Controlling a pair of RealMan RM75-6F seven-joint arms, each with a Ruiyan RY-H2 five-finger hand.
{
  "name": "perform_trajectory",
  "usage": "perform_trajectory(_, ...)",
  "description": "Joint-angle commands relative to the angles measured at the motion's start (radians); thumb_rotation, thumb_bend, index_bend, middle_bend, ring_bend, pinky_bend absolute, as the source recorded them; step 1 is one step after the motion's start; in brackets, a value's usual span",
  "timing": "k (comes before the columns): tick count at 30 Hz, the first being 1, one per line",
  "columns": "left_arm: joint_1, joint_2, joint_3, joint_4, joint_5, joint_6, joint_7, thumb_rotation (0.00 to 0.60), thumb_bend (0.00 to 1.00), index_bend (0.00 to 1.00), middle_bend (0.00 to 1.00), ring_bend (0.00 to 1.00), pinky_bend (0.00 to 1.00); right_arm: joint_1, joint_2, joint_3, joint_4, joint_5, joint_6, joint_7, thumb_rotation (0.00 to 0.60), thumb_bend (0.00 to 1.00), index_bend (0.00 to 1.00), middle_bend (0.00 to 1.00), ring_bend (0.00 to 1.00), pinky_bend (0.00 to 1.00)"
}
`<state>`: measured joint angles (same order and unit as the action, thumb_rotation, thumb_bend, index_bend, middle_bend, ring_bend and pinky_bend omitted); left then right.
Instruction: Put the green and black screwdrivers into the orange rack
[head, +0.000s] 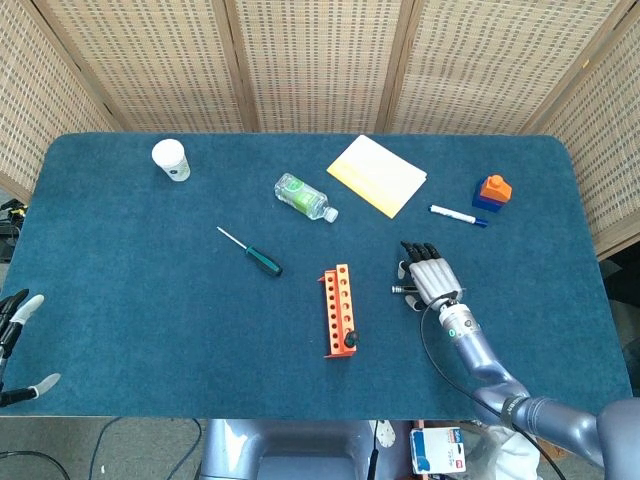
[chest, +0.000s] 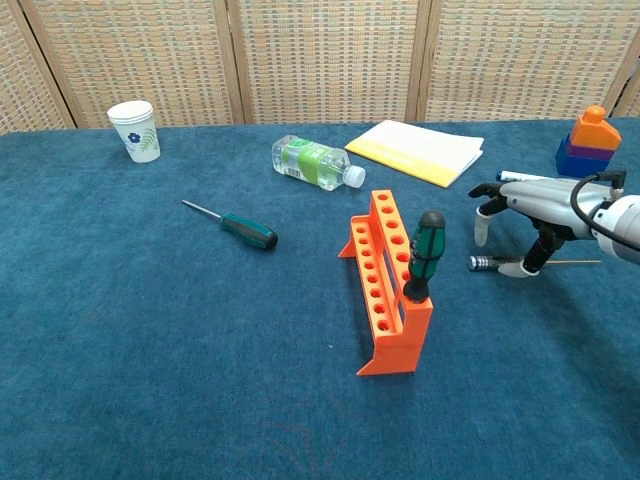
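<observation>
The orange rack (head: 339, 309) (chest: 384, 281) stands mid-table. One green and black screwdriver (chest: 424, 256) (head: 350, 340) stands upright in its near end hole. A second green and black screwdriver (head: 257, 256) (chest: 241, 228) lies flat to the left of the rack. My right hand (head: 429, 277) (chest: 540, 198) hovers palm down, fingers spread, over a thin black and silver screwdriver (chest: 494, 263) (head: 399, 290) lying right of the rack. Its thumb tip comes down beside the handle, and nothing is gripped. My left hand (head: 16, 340) hangs off the table's near left edge, fingers apart and empty.
A paper cup (head: 171, 159) (chest: 133, 130) stands far left. A plastic bottle (head: 303, 196) (chest: 312, 162) and a yellow notepad (head: 377, 175) (chest: 415, 138) lie behind the rack. A marker (head: 458, 215) and an orange and blue block (head: 493, 192) (chest: 588, 140) sit far right.
</observation>
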<state>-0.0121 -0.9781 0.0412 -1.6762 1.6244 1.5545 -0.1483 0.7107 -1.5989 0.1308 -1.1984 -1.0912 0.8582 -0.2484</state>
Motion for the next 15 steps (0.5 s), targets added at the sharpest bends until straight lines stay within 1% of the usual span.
perform_trajectory(1,0.0,0.0,0.0,0.0,0.0,0.0,-0.001,0.6,0.0,0.0,0.0,0.0,0.0,0.0,-0.006,-0.002,0.0,-0.008,0.004,-0.002,0.6,0.27,0.39,0.0,0.0,0.0)
perform_trajectory(15,-0.002,0.003,-0.001,0.002,-0.004,-0.003,-0.013,0.6,0.0,0.0,0.0,0.0,0.0,0.001,-0.057,0.001,0.06,-0.03,0.012,-0.018,0.6,0.27,0.42,0.0,0.0,0.0)
